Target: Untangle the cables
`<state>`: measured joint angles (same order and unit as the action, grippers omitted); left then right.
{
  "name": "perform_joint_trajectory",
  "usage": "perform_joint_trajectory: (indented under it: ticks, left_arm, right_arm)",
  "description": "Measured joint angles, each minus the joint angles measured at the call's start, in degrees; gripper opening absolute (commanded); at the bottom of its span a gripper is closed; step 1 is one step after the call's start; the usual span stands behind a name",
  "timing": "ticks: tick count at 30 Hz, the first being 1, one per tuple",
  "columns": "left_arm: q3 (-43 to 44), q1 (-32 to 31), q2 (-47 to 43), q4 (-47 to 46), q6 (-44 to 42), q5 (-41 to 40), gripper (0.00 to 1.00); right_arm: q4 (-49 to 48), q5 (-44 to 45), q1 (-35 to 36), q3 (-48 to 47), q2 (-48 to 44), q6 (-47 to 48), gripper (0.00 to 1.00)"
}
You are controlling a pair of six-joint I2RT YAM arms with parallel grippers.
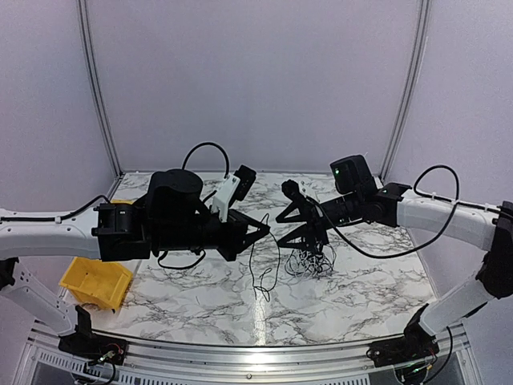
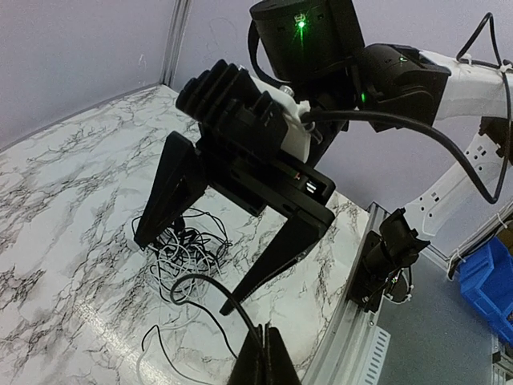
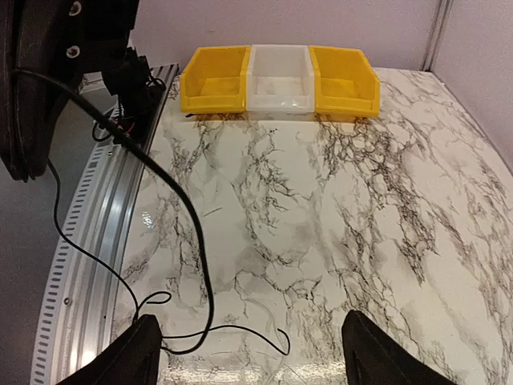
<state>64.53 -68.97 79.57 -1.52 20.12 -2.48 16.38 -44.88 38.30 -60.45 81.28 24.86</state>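
Right gripper (image 2: 186, 274) poised over marble table (image 2: 72, 184), fingers spread wide, tips either side of cable clump (image 2: 192, 250) lying on the surface, left gripper (image 2: 263, 343) at bottom edge, tips pressed together on black cable strand (image 2: 210, 282) arching toward the clump, blue bin (image 2: 490, 287) at right, off the table.

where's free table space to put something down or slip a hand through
Bare marble table front right, between the cable clump and the right edge; also front left, between the yellow bin and the hanging strand. Crowded at centre, where the left gripper and open right gripper meet by the clump.
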Motion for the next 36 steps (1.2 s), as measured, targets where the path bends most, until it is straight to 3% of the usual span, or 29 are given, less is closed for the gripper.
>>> perform_joint_trajectory:
  ticks: [4,10,12,13,15,16,19,23,36]
  left_arm:
    - [0.0,0.0,0.0,-0.5,0.0,0.1,0.00]
    - [0.0,-0.1,0.0,-1.0,0.0,0.5,0.00]
    - [0.0,-0.2,0.0,-1.3,0.0,0.5,0.00]
    - [0.0,-0.2,0.0,-1.4,0.0,0.5,0.00]
    - [0.0,-0.4,0.0,-1.6,0.0,0.5,0.00]
    - [0.0,-0.4,0.0,-1.7,0.0,0.5,0.01]
    - [-0.6,-0.6,-0.2,-2.5,0.3,0.1,0.33]
    - [-4.2,-0.7,-1.7,-4.0,0.4,-2.2,0.54]
    - [-17.2,-3.5,1.0,-15.4,-3.0,-8.2,0.59]
  right_arm:
    - [-0.4,-3.5,1.0,0.0,0.8,-1.3,0.76]
    - [-2.8,-5.2,1.1,0.0,3.0,-3.9,0.65]
    - [-3.1,-5.3,1.3,0.0,4.6,-4.5,0.48]
    - [-3.2,-5.4,1.4,0.0,5.6,-5.0,0.29]
    - [-3.0,-5.5,1.5,-0.3,7.5,-5.4,0.02]
    - [-2.8,-5.4,1.5,-0.6,8.2,-5.7,0.00]
    - [-1.9,-4.2,1.6,-2.2,9.7,-6.0,0.00]
    - [-1.2,-2.5,0.9,-3.6,8.3,-6.0,0.00]
    - [4.5,4.0,0.2,-10.9,2.8,-4.1,0.00]
